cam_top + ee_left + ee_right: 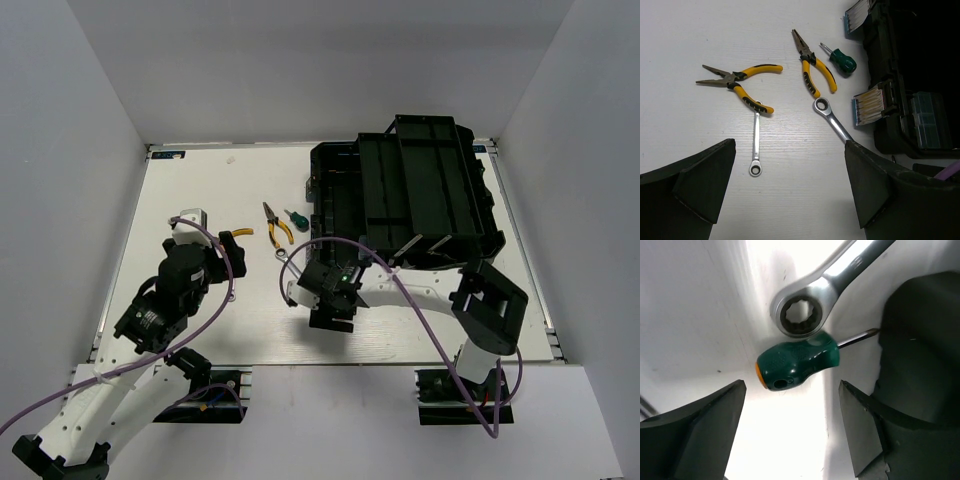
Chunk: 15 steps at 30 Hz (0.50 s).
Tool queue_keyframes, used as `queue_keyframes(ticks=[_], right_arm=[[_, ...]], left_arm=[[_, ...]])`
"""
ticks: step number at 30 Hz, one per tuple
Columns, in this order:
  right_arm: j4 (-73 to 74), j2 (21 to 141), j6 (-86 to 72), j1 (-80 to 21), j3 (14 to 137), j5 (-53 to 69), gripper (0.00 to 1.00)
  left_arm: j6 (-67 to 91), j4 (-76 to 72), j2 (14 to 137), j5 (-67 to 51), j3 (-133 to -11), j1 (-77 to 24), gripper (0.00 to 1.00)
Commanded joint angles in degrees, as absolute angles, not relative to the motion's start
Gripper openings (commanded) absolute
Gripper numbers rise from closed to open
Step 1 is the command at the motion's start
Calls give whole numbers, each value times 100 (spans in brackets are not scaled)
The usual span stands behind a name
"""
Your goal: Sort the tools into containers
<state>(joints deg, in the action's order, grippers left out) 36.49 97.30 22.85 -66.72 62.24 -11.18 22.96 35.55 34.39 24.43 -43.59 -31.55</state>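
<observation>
Spread wide on the right gripper [791,400], either side of a stubby green-handled screwdriver [797,365] lying on the table [690,300], seemingly touching the ring end of the ratchet wrench [840,270]. Likewise spread and empty on the left gripper [790,145], facing yellow-handled pliers [806,57] and a small wrench [756,142].

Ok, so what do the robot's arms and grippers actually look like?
The left arm and right arm have white links, black joints and looping purple cables. A small green light glows near the right wrist. The left gripper and right gripper have black, wedge-shaped fingers.
</observation>
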Motion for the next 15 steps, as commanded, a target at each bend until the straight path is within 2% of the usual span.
queue_keyframes(ticks=[1,9,15], right_arm=[[4034,9686,2057,-6636,6609,-835,81],[4429,10071,1415,-6504,7093,-519,79],[4535,10248,1222,-6469,7093,-729,78]], left_arm=[[2312,3498,3393,2408,-4324,-3129,100],[2312,3498,3393,2355,-4271,-3129,100],[2312,3498,3331,2355,-4271,-3129,100]])
